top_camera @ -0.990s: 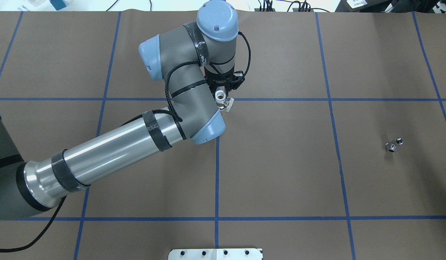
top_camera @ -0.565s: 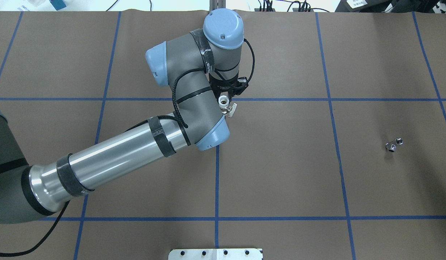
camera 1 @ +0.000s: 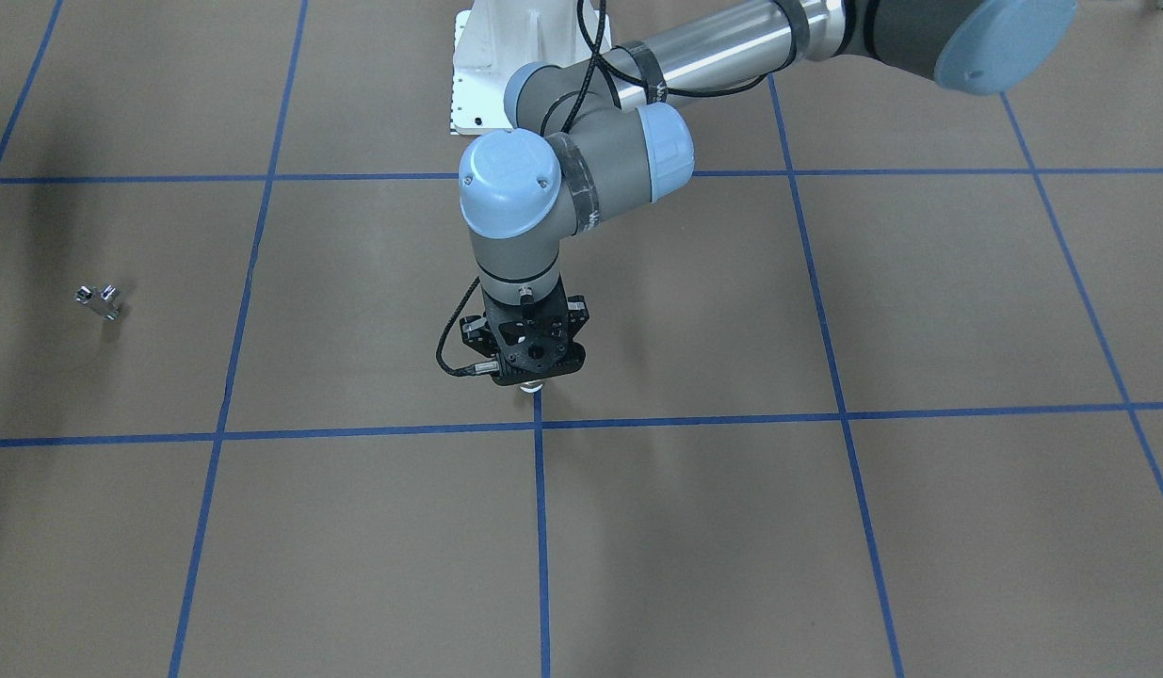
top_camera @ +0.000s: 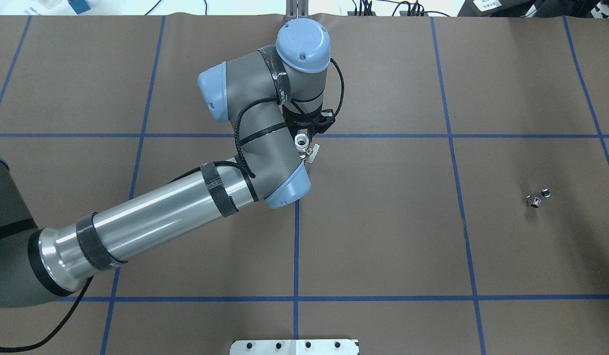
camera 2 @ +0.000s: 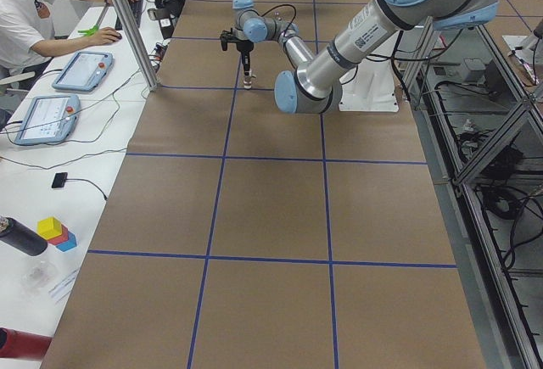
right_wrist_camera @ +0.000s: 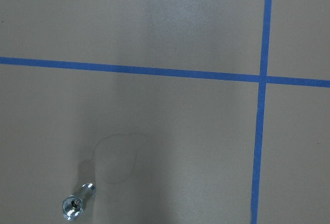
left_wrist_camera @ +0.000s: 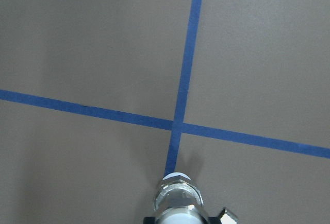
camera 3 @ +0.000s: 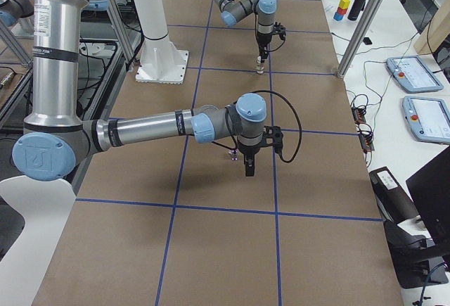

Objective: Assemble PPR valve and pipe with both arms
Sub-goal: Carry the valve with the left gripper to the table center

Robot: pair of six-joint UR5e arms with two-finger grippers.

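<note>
Front view: left arm [camera 1: 581, 169] reaches in from the upper right, wrist pointing straight down. The left gripper [camera 1: 533, 369] sits just above a crossing of blue tape lines [camera 1: 732, 418] on the brown table [camera 1: 826, 527]. Only a white sliver of the valve [camera 1: 534, 385] shows under it. The pipe [camera 1: 99, 301] lies alone far off to the view's left, well apart from the valve.

Overhead: valve is upright in the left gripper, jaws closed narrow on it. Its open white end faces up, and the small lever sticks out toward the lower right. It is beside the central tape crossing. The pipe lies far right, on its side.

Left side view: valve hangs below the left gripper, close over a tape line. Cannot tell whether it touches the table. An operator [camera 2: 34, 13] sits at the bench beyond.

Right side view: right arm [camera 3: 155, 126] stretches out level. The right gripper [camera 3: 249, 169] points down, with the pipe just beside it in the picture. Cannot tell how its jaws stand.

Left wrist view: valve at the bottom edge, metal ring and lever visible, lower white end over a tape line just short of the crossing.

Right wrist view: pipe low left on bare table, seen from above. No fingers show.
</note>
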